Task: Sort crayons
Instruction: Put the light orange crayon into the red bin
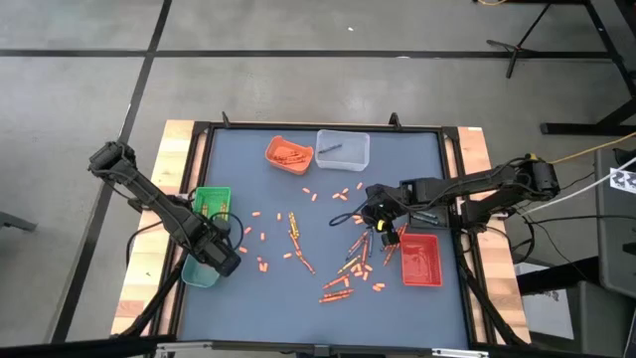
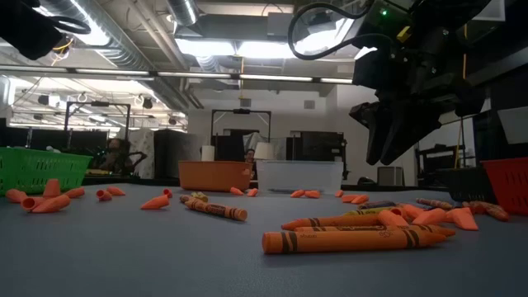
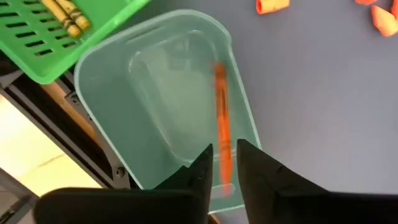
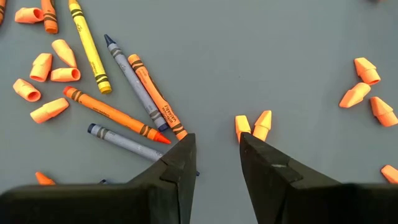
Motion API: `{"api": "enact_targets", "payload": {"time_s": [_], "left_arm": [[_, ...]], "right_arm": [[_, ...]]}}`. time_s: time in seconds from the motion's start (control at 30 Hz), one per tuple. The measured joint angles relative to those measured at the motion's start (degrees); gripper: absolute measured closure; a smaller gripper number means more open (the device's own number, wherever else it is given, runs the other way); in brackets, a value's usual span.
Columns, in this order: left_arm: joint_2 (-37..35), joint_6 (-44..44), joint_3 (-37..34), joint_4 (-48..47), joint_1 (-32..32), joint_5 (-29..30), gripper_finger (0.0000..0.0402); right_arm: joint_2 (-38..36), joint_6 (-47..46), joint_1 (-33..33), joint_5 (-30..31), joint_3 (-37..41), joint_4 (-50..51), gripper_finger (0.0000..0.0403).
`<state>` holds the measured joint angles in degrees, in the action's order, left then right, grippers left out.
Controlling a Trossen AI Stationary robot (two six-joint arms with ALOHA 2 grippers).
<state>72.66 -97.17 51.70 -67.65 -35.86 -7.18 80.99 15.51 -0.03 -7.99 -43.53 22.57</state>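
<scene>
Crayons [image 1: 343, 268] in orange, yellow and blue-grey lie scattered over the middle of the blue table, flat on their sides. My left gripper [image 1: 224, 261] points down over a pale green tray [image 3: 161, 112] at the near left. It is open [image 3: 225, 155]. An orange crayon [image 3: 222, 118] shows smeared lengthwise between and beyond its fingertips, above the tray's floor, with a narrow gap on each side. My right gripper [image 1: 381, 214] hangs open above the table [image 4: 214, 146], slanting down. Orange and blue-grey crayons [image 4: 140, 90] lie just beyond its fingers.
A green basket [image 1: 211, 204] holding yellow crayons [image 3: 62, 15] stands beside the pale tray. An orange tray [image 1: 288, 153] and a clear tray [image 1: 343, 149] stand at the far edge, a red tray [image 1: 420, 259] at the near right. Small orange caps [image 4: 53, 68] lie scattered about.
</scene>
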Motion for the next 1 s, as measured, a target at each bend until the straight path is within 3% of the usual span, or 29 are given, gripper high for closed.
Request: {"api": "enact_targets", "payload": {"time_s": [0.23, 0.57, 0.7, 1.0], "left_arm": [[0.0, 0.2, 0.0, 0.2, 0.0, 5.8, 0.031], [0.0, 0.3, 0.0, 4.1, 0.3, 17.9, 0.0308], [0.0, 1.0, 0.0, 7.4, 0.3, 25.3, 0.0308], [0.0, 20.7, 0.0, 23.0, 3.7, 42.7, 0.0308]], "right_arm": [[0.0, 0.0, 0.0, 0.0, 0.0, 0.0, 0.0281], [0.0, 0.0, 0.0, 0.0, 0.0, 0.0, 0.0281], [0.0, 0.0, 0.0, 0.0, 0.0, 0.0, 0.0281], [0.0, 0.0, 0.0, 0.0, 0.0, 0.0, 0.0281]]}}
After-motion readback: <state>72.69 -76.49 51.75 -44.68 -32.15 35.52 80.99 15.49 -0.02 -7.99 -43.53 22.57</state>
